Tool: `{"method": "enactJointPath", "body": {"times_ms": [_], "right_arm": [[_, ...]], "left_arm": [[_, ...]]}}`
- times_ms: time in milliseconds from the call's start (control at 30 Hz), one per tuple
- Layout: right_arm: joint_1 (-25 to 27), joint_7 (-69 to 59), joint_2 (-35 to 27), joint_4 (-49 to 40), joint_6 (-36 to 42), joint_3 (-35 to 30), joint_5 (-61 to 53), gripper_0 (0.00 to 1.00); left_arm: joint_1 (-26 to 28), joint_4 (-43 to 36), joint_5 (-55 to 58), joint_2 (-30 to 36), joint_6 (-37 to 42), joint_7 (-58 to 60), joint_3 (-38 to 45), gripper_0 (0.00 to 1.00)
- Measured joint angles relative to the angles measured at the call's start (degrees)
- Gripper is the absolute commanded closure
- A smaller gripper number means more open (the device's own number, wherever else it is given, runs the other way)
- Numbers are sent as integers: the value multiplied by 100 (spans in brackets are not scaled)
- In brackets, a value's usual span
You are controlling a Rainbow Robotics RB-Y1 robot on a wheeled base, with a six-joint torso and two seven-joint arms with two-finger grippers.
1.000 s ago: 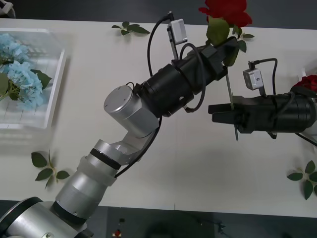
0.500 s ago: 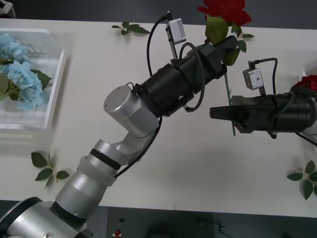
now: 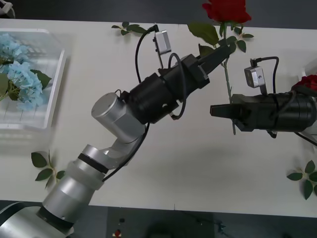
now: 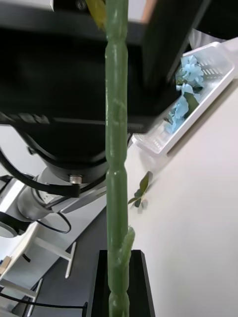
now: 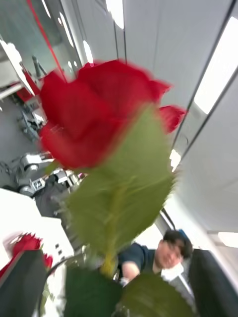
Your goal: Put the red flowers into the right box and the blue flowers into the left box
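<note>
Pale blue hydrangea heads (image 3: 19,79) already lie in the left box (image 3: 55,84), well away from both grippers, so that half of the sorting looks at least partly done. The red half is under way: one red rose (image 3: 226,10) is held up above the white table (image 3: 163,163), and a second red bloom (image 3: 308,82) shows just behind the right arm, where the right box should be, though the box itself cannot be made out.

The right gripper (image 3: 216,111) points toward the robot's left with its black fingers closed on the lower part of the rose's green stem (image 4: 117,163), which runs straight up past its fingertips to the bloom above. The left gripper (image 3: 222,50) reaches diagonally across the table and sits just above the right one along the same stem; its fingers look parted, one each side of the stem below the leaves, so it seems to have let go, though that is a judgement. Its wrist camera looks slightly up at the bloom and a large leaf (image 5: 124,198). What remains for this rose, I judge, is carrying it to the right box.
</note>
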Motion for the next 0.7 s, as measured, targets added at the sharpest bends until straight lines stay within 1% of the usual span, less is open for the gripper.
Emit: {"method": "enactJointPath", "body": {"times_ms": [133,233,367,467,533,633,667,700], "right_arm": [[-23,0,-77,0,-4,-12,-59,100],[-105,0,-339,0,-56,-13,-59,100],[-229,0,-986,-2,-126,-12,-59,100],[-249,0,-1597,-3,-149,-12,-43,100],[-249,0,-2050,-3,-252,-12,89,100],[-249,0,-2669,30,-378,-12,297,100],[-248,-2,-2857,78,-383,-12,366,100],[-248,-13,-3019,139,-381,-12,425,100]], "left_arm": [[64,0,5,805,644,0,224,0],[64,0,1,1512,950,0,458,0],[64,-1,-348,2342,1342,0,834,0],[64,0,-881,2751,1671,57,1242,0],[64,-1,-1446,2947,2023,591,1612,0],[64,-1,-2048,3192,2538,2143,2137,0],[63,-1,-2173,3299,2708,2459,2261,0],[63,-1,-2275,3420,2850,2515,2343,0]]}}
